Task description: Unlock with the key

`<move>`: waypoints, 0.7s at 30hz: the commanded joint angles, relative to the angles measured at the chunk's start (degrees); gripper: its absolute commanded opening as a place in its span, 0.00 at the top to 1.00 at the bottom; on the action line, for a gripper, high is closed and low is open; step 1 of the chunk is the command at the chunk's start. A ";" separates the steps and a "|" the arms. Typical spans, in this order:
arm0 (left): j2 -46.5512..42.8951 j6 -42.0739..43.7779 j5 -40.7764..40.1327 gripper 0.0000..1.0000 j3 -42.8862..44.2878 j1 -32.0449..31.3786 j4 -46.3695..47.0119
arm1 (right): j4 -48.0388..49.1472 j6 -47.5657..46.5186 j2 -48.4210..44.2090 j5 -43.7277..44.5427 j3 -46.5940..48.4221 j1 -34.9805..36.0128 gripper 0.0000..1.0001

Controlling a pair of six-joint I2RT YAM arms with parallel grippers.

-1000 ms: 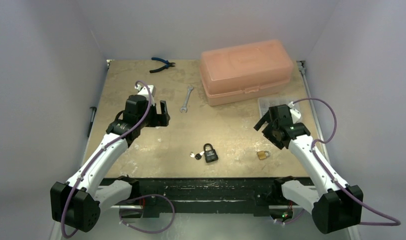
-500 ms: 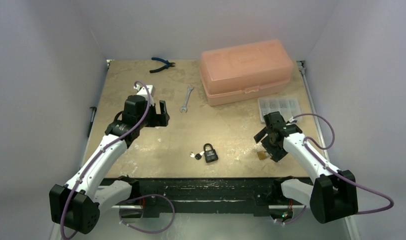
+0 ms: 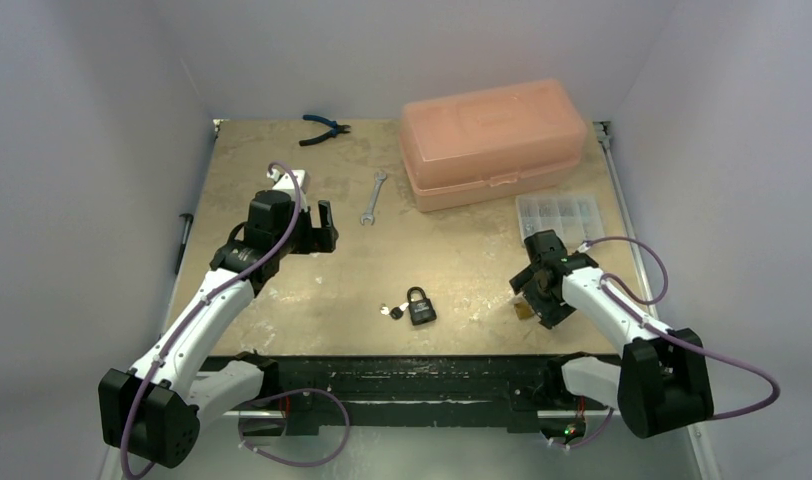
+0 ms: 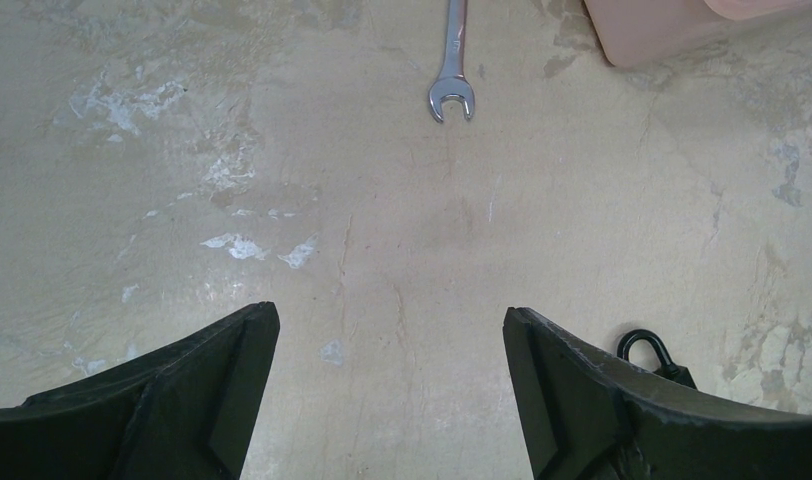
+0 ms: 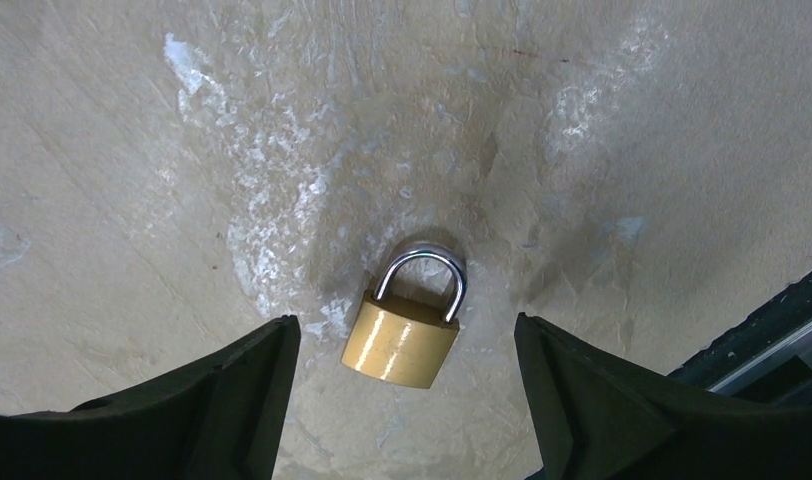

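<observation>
Setting: scuffed tan table point(image 3: 462, 260) in a white-walled booth, two robot arms bolted at its near edge.
Hidden: brass padlock point(image 5: 400, 340), near the front edge on the right, is partly covered by the right arm in the overhead view. Only the wrist camera shows it whole, lying flat with both shackle ends in the body.
Cut off: black padlock point(image 3: 420, 306), at front centre, shows in the left wrist view only as a shackle loop peeking past one finger.
Hard to make out: key point(image 3: 392, 311) is a small pale-and-dark cluster just left of the black padlock. Whether the two touch cannot be told.
Right gripper point(image 5: 402, 325): poised over the brass padlock, fingers spread wide on either side and not touching it.
Left gripper point(image 4: 392, 330): above bare table at left centre, fingers wide apart and empty, well apart from the key.
Around: wrench point(image 3: 373, 196) beyond the left gripper; blue-handled pliers point(image 3: 323, 127) at the back edge; pink plastic box point(image 3: 492, 140), lid shut, at back right; clear compartment tray point(image 3: 560, 212) in front of it, just behind the right gripper.
Writing: no lettering can be read on either lock at this size.
</observation>
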 commanded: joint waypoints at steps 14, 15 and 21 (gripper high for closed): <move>-1.06 0.18 -1.09 0.12 2.24 0.23 0.17 | 2.97 -0.21 6.71 5.75 0.54 0.18 0.31; -1.02 0.18 -1.12 0.12 2.25 0.23 0.12 | 3.37 -0.63 6.98 5.26 0.53 0.19 0.31; -1.02 0.11 -1.20 0.12 2.26 0.23 0.08 | 2.57 -2.84 7.44 3.41 1.38 0.23 0.21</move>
